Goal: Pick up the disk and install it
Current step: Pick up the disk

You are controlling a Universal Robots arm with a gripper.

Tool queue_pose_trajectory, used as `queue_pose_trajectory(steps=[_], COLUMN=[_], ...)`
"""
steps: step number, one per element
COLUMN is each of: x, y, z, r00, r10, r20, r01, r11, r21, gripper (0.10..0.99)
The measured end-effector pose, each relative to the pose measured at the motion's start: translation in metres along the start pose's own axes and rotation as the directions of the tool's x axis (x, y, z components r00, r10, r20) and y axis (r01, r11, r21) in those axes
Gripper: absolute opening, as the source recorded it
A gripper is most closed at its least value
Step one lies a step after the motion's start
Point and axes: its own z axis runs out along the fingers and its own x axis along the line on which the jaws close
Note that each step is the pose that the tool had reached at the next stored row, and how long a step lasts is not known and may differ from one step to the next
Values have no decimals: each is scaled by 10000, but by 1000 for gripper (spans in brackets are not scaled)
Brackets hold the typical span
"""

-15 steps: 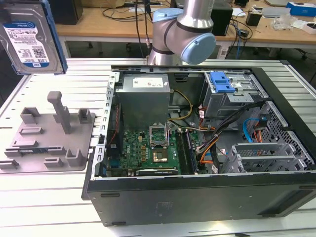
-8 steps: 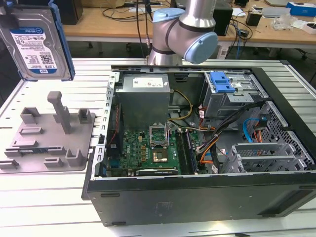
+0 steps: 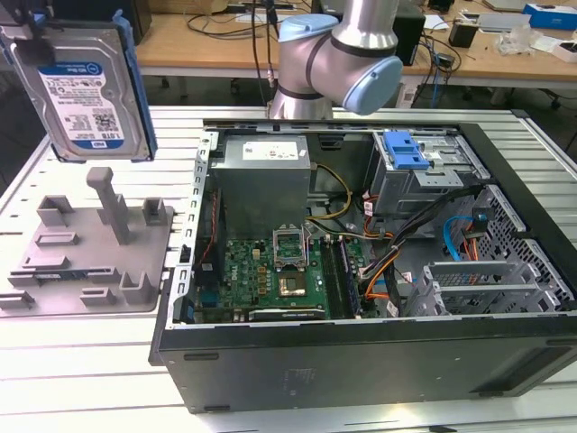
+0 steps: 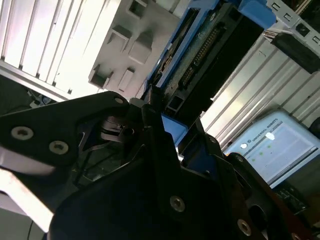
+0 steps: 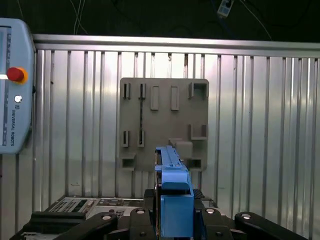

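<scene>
Claw [image 5: 174,212]: closed on the disk [image 3: 86,86], gripping it by one end. The disk hangs upright in the air from the claw, with its label facing the exterior camera and its blue bracket [image 5: 172,175] running along the edges. In the second wrist view the disk's connector edge [image 4: 200,67] juts out past the black claw body.

Container: an open computer case [image 3: 361,361] lies on its side, well apart from the claw and lower, toward the exterior view's right.
- a grey power supply [image 3: 266,180]
- a green motherboard [image 3: 261,275]
- a metal drive cage [image 3: 419,189] with a blue tab [image 3: 403,151] on top
- loose orange, yellow and blue cables [image 3: 389,266] between board and cage

Below the claw: a grey plastic stand [image 3: 90,244] with posts and slots, flat on the table, straight under the disk in the first wrist view.

Surface: a ribbed metal table [image 3: 90,361]. A teach pendant [image 5: 12,85] lies on it beside the stand, below the claw and off to one side.

Room: the arm [image 3: 338,54] rises behind the case. Wooden desks [image 3: 198,45] with wires stand farther back.
</scene>
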Motion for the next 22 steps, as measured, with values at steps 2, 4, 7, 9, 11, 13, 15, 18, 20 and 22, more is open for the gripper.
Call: queue_pose_trajectory(steps=[2, 4, 7, 9, 11, 13, 15, 18, 20, 22], x=[102, 158, 192, 249, 341, 387, 445, 570, 662, 743], y=[-130, -197, -231, -309, -450, -526, -628, -842, -1006, -1156], z=[-2, -2, -3, -3, -5, -6, -7, -9, -10, -12], r00=[10000, 10000, 10000, 10000, 10000, 10000, 10000, 10000, 10000, 10000], r10=[1, -1, 1, -1, -1, 2, 0, -1, 0, 0], r20=[-1, -1, 0, 0, 0, 0, 0, 0, 1, 0], r01=[-1, 1, -1, 1, 1, -2, 0, 1, 0, 0], r11=[10000, 10000, 10000, 10000, 10000, 10000, 10000, 10000, 10000, 10000], r21=[-6, -7, -8, -8, -17, -21, -25, -35, -41, -47], gripper=[369, 369, 369, 369, 369, 369, 369, 369, 369, 369])
